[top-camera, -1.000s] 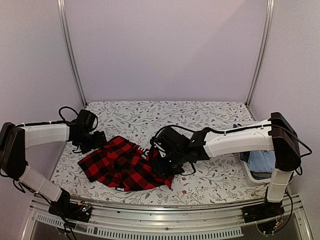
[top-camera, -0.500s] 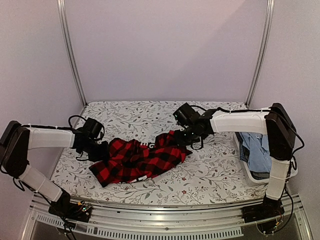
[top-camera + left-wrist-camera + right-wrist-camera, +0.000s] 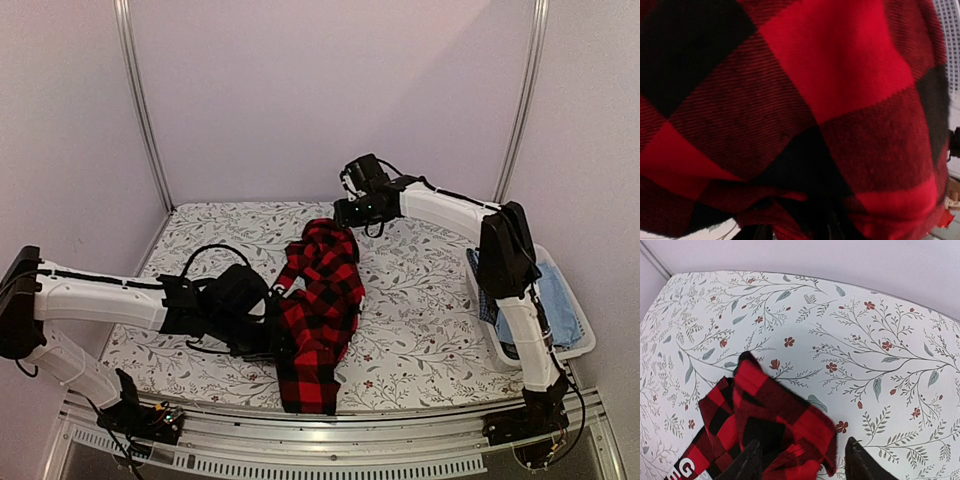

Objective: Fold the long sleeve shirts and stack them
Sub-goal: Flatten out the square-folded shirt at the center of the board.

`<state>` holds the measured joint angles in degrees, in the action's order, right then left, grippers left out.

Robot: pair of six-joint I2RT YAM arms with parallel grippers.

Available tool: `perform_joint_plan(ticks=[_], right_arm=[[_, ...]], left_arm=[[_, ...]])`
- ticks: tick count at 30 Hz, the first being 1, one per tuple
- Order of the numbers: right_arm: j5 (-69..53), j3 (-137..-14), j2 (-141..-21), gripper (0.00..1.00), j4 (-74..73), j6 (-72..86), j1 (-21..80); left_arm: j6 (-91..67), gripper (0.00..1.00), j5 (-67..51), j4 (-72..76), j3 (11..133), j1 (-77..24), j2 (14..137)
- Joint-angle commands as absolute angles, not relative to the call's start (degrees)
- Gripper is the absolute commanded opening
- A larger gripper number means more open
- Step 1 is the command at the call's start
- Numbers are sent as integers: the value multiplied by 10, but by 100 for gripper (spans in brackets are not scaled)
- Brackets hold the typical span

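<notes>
Red-and-black buffalo-check cloth shirt (image 3: 320, 310) lies in a long, crumpled strip on the floral-printed table (image 3: 420, 310). Its long axis runs from the far middle of the table down to the near edge, almost straight toward me. A trace of white block lettering shows at one fold in the right wrist view.

My left gripper (image 3: 272, 335) sits against the strip's left side, about halfway along. Check cloth fills the left wrist view and covers the fingers, so I cannot tell whether they are clamped or apart.

My right gripper (image 3: 802, 465) is over the far end of the strip. Its fingers (image 3: 751, 460) stand apart, with the bunched far end of the shirt between and below them. A sliver of table shows between cloth and the other finger, so I judge nothing is pinched there.

I judge the shirt is not yet spread flat. The next move turns on that far-to-near axis: the right arm is nearer the far end, the left arm nearer the middle and near end.

A white basket (image 3: 585, 350) of pale blue garments (image 3: 555, 310) sits at the right edge, well apart from the shirt.
</notes>
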<state>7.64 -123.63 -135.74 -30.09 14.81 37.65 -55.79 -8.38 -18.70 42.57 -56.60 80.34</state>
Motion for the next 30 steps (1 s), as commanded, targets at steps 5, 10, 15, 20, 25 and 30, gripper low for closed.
perform_joint_plan(ticks=[5,10,15,20,25,30], right_arm=[[77,-1104,-1252,75,-321,125,418],[88,-996,-1175,76,-312,146,455],[56,-894,-1118,76,-288,185,479],[50,-832,-1095,74,-268,221,501],[40,-802,-1098,68,-253,252,503],[23,-776,-1101,63,-233,272,503]], left_arm=[[-555,47,-58,-222,500,-595,780],[-546,51,37,-306,527,-593,731],[-526,59,51,-315,544,-585,728],[-475,65,65,-311,579,-556,787],[-415,75,51,-264,591,-484,851],[-365,75,-2,-220,599,-433,919]])
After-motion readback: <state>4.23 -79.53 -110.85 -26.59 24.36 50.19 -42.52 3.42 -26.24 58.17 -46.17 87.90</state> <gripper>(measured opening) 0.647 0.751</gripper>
